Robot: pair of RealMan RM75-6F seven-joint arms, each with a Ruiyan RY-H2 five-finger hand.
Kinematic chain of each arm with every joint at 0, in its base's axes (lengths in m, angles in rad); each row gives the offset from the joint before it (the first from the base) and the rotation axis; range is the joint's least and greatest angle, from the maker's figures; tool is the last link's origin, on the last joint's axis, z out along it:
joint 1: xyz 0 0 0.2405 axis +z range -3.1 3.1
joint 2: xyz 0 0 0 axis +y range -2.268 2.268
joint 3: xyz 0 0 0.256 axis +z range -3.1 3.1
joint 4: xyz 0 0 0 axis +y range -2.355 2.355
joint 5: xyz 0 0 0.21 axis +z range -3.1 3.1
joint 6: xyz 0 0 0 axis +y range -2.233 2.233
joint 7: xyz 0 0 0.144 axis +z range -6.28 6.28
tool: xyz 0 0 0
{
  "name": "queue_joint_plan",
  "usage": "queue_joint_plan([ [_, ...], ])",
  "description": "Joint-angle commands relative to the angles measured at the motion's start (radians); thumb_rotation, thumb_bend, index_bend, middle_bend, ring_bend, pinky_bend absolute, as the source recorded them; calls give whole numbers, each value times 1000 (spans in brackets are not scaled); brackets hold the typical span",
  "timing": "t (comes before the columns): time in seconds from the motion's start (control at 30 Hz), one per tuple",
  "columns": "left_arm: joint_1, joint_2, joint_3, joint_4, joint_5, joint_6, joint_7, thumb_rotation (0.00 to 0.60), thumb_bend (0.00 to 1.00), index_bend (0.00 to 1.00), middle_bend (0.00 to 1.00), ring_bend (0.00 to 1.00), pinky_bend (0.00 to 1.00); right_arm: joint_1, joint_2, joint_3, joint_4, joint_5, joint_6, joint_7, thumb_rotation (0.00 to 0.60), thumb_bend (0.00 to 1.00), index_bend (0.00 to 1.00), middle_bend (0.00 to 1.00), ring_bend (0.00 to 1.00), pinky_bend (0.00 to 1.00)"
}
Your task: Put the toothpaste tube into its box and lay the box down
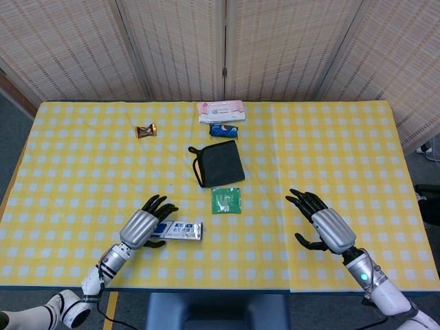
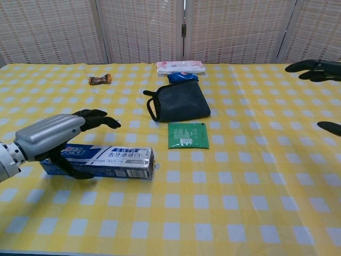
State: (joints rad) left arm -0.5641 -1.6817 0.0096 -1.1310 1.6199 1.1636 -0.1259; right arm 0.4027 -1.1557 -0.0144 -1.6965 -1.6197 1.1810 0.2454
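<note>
The blue and white toothpaste box (image 1: 180, 231) (image 2: 106, 160) lies flat on the yellow checked cloth near the table's front edge, its end flap pointing right. The tube itself does not show. My left hand (image 1: 144, 225) (image 2: 53, 136) hovers over the box's left end. Its fingers are spread above the box and its thumb is low along the near side. My right hand (image 1: 326, 225) (image 2: 315, 69) is open with fingers apart, well to the right of the box and holding nothing.
A black pouch (image 1: 218, 163) (image 2: 180, 101) lies mid-table with a green packet (image 1: 225, 201) (image 2: 187, 135) just in front of it. Behind are a small blue packet (image 1: 224, 129), a pink-white wipes pack (image 1: 221, 110) and a wrapped candy (image 1: 146, 130).
</note>
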Motion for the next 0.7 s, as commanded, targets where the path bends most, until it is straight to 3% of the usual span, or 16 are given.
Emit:
queue_joint_plan([
  [0.03, 9, 68, 6, -104, 6, 25, -37, 600, 151, 68, 81, 0, 0, -9, 29, -9, -46, 36, -22, -110, 600, 437, 0, 0, 0, 0],
  [0.27, 109, 283, 80, -369, 88, 213, -64, 600, 153, 92, 68, 0, 0, -80, 73, -26, -123, 77, 51, -366, 600, 437, 0, 0, 0, 0],
  [0.4, 218, 423, 136, -446, 71, 314, 44, 600, 159, 116, 82, 0, 0, -151, 48, -34, -132, 96, 148, -521, 600, 437, 0, 0, 0, 0],
  [0.5, 303, 484, 150, -476, 22, 379, 192, 600, 160, 118, 95, 0, 0, -197, 13, -38, -98, 98, 209, -568, 600, 436, 0, 0, 0, 0],
  [0.6, 361, 493, 158, -481, 10, 426, 248, 600, 160, 119, 96, 0, 0, -219, -8, -46, -62, 103, 220, -562, 600, 436, 0, 0, 0, 0],
  [0.7, 365, 517, 170, -523, 14, 391, 305, 600, 161, 116, 96, 0, 0, -216, -3, -46, -58, 85, 213, -545, 600, 437, 0, 0, 0, 0],
])
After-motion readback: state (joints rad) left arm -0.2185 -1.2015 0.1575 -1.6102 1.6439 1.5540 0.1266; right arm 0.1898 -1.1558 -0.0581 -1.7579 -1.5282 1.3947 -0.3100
